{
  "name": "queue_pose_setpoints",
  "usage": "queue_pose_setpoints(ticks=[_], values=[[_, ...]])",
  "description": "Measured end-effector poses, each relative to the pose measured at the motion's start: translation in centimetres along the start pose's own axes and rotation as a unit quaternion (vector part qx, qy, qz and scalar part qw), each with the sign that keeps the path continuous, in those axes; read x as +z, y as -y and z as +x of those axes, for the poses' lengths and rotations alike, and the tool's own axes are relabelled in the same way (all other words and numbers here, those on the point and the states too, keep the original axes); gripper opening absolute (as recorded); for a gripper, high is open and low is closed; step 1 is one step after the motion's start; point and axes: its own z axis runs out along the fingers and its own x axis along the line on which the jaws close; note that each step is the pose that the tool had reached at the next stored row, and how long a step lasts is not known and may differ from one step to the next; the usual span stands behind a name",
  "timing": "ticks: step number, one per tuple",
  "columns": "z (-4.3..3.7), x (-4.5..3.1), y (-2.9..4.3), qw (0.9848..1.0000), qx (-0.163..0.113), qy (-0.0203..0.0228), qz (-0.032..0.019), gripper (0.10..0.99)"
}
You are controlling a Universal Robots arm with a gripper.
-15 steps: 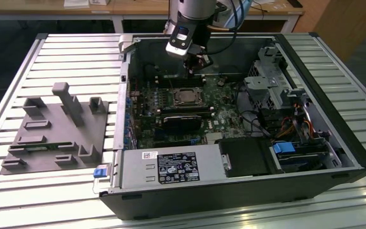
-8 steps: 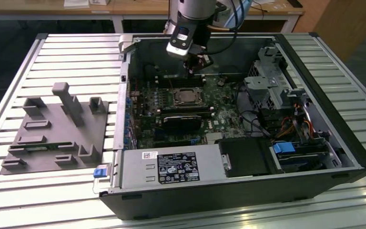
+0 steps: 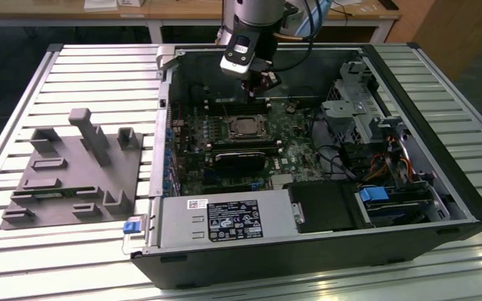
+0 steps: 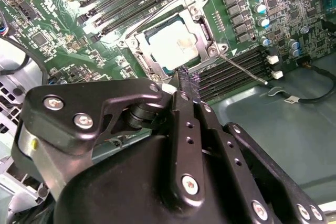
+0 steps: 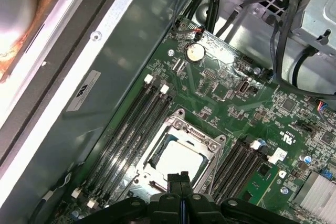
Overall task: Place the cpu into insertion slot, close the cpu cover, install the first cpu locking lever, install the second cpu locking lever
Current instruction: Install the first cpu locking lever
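The cpu (image 3: 243,128) (image 4: 173,45) (image 5: 181,159) lies flat in the insertion slot (image 4: 202,24) on the green motherboard, its silvery top showing. The cpu cover (image 4: 140,43) (image 5: 203,141) lies down around it as a metal frame. One thin wire locking lever (image 4: 247,69) sticks out sideways from the socket corner over the memory slots. My gripper (image 3: 253,94) (image 4: 182,77) (image 5: 181,177) hangs inside the case just above the socket's edge. Its black fingers are pressed together and hold nothing.
The open computer case (image 3: 170,81) stands on a slatted table. A black memory module stands beside the socket, with a power supply (image 3: 224,219) nearer the front. Drive cage and cables (image 3: 366,119) are on the exterior view's right. A grey fixture (image 3: 73,169) is on its left.
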Motion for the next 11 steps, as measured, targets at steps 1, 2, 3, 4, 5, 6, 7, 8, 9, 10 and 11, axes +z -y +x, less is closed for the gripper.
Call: queue_pose_setpoints(ticks=[1,2,3,4,5,6,7,8,9,10,11], values=[[0.0,0.0,0.0,1.0,-0.001,0.0,0.0,0.106],[0.0,0.0,0.0,1.0,-0.002,0.0,0.0,0.106],[0.0,0.0,0.0,1.0,-0.003,-0.0001,0.0001,0.106],[0.0,0.0,0.0,1.0,-0.005,-0.0001,0.0001,0.106],[0.0,0.0,0.0,1.0,-0.006,-0.0001,0.0001,0.106],[0.0,0.0,0.0,1.0,-0.007,-0.0002,0.0001,0.106],[0.0,0.0,0.0,1.0,-0.008,-0.0002,0.0001,0.106],[0.0,0.0,0.0,1.0,-0.009,-0.0002,0.0002,0.106],[0.0,0.0,0.0,0.9999,-0.011,-0.0002,0.0002,0.106],[0.0,0.0,0.0,0.9999,-0.012,-0.0003,0.0002,0.106],[0.0,0.0,0.0,0.9999,-0.015,-0.0003,0.0002,0.106]])
